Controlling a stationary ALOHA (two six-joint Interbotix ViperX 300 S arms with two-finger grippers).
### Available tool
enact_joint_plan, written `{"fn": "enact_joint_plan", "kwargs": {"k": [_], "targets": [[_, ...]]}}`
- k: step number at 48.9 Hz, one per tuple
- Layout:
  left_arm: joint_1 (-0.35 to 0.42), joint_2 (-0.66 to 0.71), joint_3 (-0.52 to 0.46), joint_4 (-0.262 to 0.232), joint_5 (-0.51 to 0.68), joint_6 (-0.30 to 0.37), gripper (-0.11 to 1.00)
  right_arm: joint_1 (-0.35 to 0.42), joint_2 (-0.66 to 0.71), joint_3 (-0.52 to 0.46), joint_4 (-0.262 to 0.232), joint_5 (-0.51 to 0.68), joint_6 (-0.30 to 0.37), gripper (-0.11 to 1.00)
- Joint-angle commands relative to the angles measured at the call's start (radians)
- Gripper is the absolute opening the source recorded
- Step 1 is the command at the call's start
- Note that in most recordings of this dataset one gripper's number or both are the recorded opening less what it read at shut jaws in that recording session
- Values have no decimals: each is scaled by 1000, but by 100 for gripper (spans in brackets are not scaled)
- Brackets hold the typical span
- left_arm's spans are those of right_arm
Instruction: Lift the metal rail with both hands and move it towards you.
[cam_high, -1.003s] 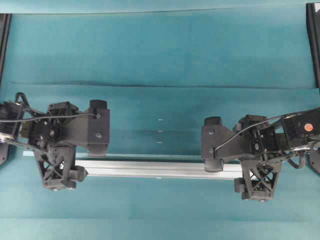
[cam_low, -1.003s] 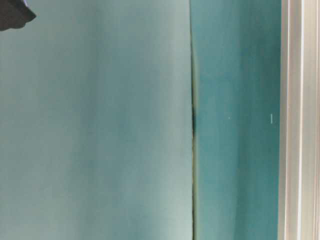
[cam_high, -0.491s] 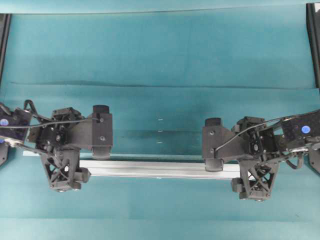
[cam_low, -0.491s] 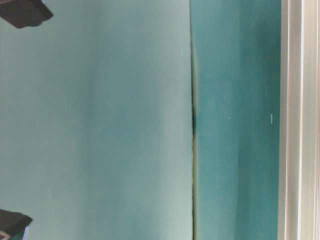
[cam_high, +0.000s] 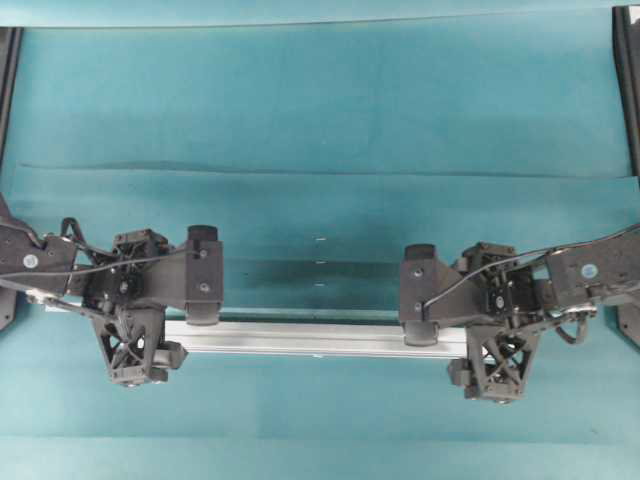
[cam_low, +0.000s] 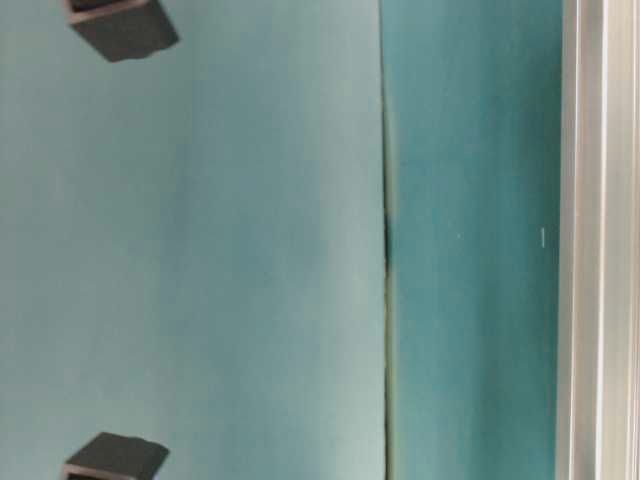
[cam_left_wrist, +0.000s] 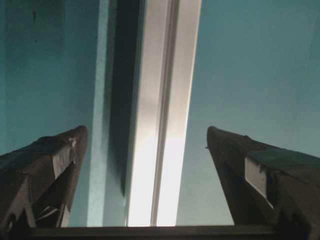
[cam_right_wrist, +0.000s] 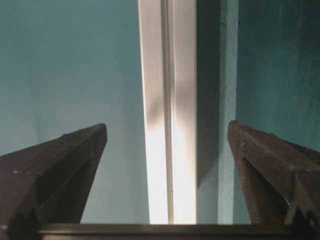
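While the metal rail (cam_high: 315, 338) lies flat on the teal table (cam_high: 320, 110), both grippers straddle its ends with fingers spread wide.

Where the overhead view looks down, the rail runs lengthwise parallel to the near edge of the table, in the near half, with the left gripper (cam_high: 135, 345) over its left end and the right gripper (cam_high: 497, 352) over its right end. In each wrist view the grooved silver bar passes between the two black fingers (cam_left_wrist: 47, 165) with teal surface showing on both sides, so neither gripper touches or holds it. A thinner pale tape strip (cam_left_wrist: 97, 115) lies just beside the rail, on its far side. No brand, label or readable writing shows, and no containers appear.
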Motion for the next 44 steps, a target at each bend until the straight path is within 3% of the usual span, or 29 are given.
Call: {"fn": "enact_joint_plan", "kwargs": {"k": [1,44], "targets": [[-8,-5,-5,2,-12,2,97,6,14,3,-2,-21,2,100],[-25,109,97,2,-224,-23,97,9,114,110,-2,-201,2,100]]}}
